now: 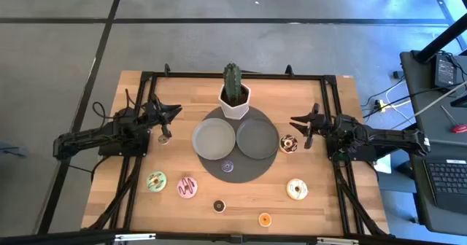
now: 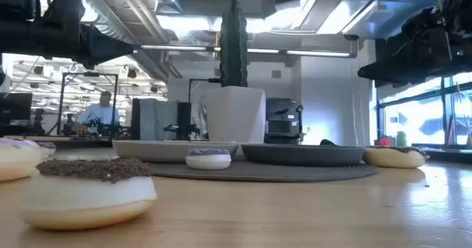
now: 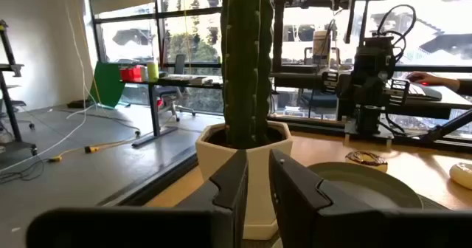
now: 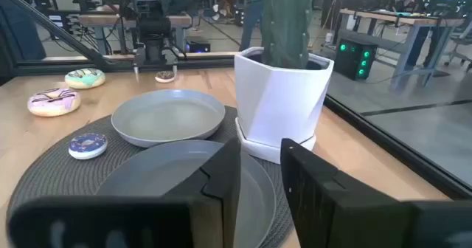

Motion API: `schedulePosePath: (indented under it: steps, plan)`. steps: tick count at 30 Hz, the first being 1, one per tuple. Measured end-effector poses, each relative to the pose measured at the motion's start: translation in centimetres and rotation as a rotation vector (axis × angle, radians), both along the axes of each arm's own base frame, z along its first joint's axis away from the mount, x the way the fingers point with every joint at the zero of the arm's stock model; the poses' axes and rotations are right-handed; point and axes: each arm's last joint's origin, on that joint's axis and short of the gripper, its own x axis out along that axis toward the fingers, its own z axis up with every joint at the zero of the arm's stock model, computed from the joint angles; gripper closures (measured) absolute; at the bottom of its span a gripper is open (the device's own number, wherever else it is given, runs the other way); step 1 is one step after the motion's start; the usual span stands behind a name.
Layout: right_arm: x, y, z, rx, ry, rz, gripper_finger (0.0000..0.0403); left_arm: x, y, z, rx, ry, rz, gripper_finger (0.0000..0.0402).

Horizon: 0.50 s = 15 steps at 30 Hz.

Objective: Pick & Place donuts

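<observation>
front edge: orange donut [image 1: 265, 219], dark donut [image 1: 219, 205]. next row: green donut [image 1: 155, 181], pink donut [image 1: 187, 187], cream donut [image 1: 296, 189]. purple donut [image 1: 228, 166] on round mat [image 1: 252, 170]. left gripper [image 1: 174, 114] and right gripper [image 1: 298, 120] flank plates, narrow gap between fingers, holding nothing; chocolate donut [image 1: 289, 144] just below right gripper.

Overhead looks down; low grazes tabletop; wrists share cactus [image 3: 247, 63].
</observation>
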Motion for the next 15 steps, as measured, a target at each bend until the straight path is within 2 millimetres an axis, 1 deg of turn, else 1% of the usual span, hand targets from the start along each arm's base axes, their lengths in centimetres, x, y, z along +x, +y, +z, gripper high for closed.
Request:
schedulePosePath:
  steps: [15]
  plan:
    - [0.0, 0.0, 0.01, 0.001, -0.001, 0.0, 0.0302, 0.0, 0.0, -0.01, 0.0, 0.0, 0.0, 0.0346]
